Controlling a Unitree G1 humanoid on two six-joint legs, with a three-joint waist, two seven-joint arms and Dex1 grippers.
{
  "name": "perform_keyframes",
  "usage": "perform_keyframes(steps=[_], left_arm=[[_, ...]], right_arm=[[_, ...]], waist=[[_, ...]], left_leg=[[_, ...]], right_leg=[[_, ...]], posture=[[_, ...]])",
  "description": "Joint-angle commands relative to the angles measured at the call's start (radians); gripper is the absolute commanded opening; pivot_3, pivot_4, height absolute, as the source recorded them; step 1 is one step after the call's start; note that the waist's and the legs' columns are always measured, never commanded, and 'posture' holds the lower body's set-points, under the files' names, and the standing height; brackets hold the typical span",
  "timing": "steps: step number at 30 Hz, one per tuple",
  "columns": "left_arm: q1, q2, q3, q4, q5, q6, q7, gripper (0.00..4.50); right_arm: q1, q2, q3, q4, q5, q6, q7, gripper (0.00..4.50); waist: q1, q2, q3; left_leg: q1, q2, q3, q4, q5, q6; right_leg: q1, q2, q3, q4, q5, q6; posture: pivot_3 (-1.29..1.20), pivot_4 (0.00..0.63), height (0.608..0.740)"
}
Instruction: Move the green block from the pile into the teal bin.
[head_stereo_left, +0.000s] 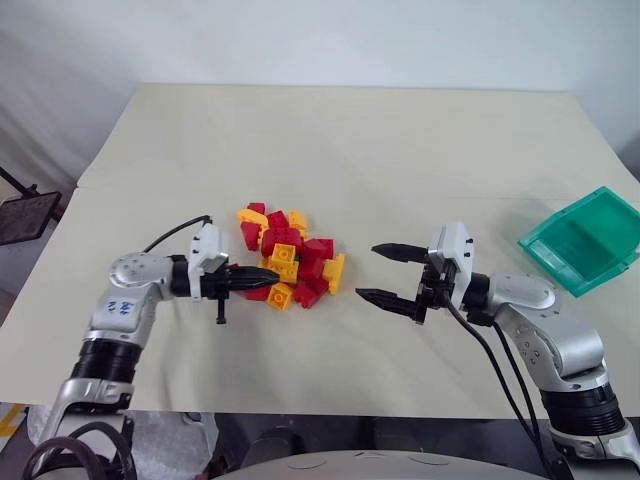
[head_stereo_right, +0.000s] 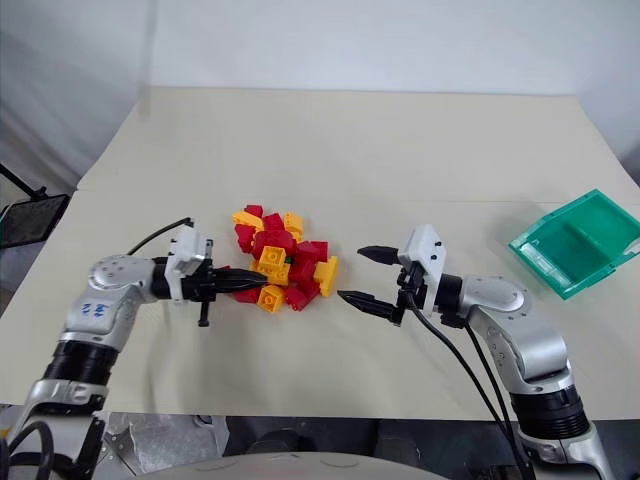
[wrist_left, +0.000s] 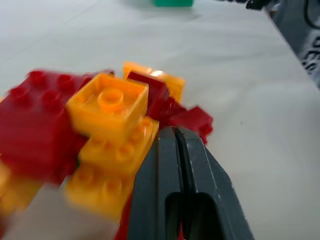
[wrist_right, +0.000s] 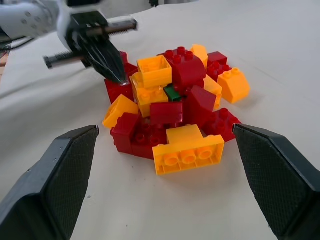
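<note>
The pile (head_stereo_left: 290, 262) of red and yellow-orange bricks lies mid-table. The green block (wrist_right: 172, 93) shows in the right wrist view as a small dark green patch wedged between red and yellow bricks near the pile's top. My left gripper (head_stereo_left: 272, 275) is shut with nothing between its fingers (wrist_left: 165, 165), and its tip is pressed against the pile's left side. My right gripper (head_stereo_left: 367, 271) stands wide open just right of the pile, pointing at it without touching a brick. The teal bin (head_stereo_left: 548, 258) sits at the table's right edge.
The cream table (head_stereo_left: 330, 140) stretches bare behind the pile and between the pile and the bin. Black cables hang from both wrists. A dark object (head_stereo_left: 25, 215) stands beyond the table's left edge.
</note>
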Motion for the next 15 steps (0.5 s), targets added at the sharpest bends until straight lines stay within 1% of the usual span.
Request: perform_keyframes(steps=[1,4,7,10,15], left_arm=[[-0.095,-0.056,-0.020,0.185,0.071,-0.101,0.024,0.04],[-0.194,-0.101,-0.010,0.393,0.136,-0.230,0.089,0.04],[-0.277,-0.119,0.027,0.531,0.161,-0.280,0.177,0.04],[-0.317,-0.111,0.049,0.606,0.174,-0.320,0.214,0.04],[-0.333,-0.108,0.083,0.633,0.171,-0.329,0.240,0.04]], right_arm=[[0.032,0.001,-0.030,-0.066,0.023,0.003,-0.031,4.50],[0.051,0.000,-0.040,-0.082,0.025,0.005,-0.051,4.50],[0.053,0.000,-0.048,-0.090,0.033,0.011,-0.066,4.50],[0.051,-0.004,-0.049,-0.085,0.034,0.008,-0.072,4.50],[0.036,-0.005,-0.047,-0.068,0.033,0.004,-0.074,4.50]], waist=[[0.004,-0.001,0.000],[0.016,-0.002,0.000],[0.019,-0.002,0.000],[0.020,-0.003,0.001],[0.019,-0.003,0.001]], left_leg=[[0.000,0.000,0.000,0.000,0.000,0.000],[0.000,-0.001,0.001,0.001,0.000,0.000],[0.000,-0.001,0.002,0.001,0.000,0.000],[0.000,-0.001,0.002,0.002,0.000,0.000],[0.000,-0.001,0.001,0.001,0.000,0.000]], right_leg=[[0.000,0.000,0.000,0.000,0.000,0.000],[0.000,0.000,0.000,0.001,0.000,0.000],[0.000,0.000,0.000,0.001,0.000,0.000],[0.000,0.000,0.000,0.001,0.000,0.000],[0.000,0.000,0.000,0.001,0.000,0.001]], posture=[[0.00,0.150,0.740],[0.00,0.150,0.740],[0.00,0.150,0.740],[0.00,0.150,0.740],[0.00,0.150,0.740]])
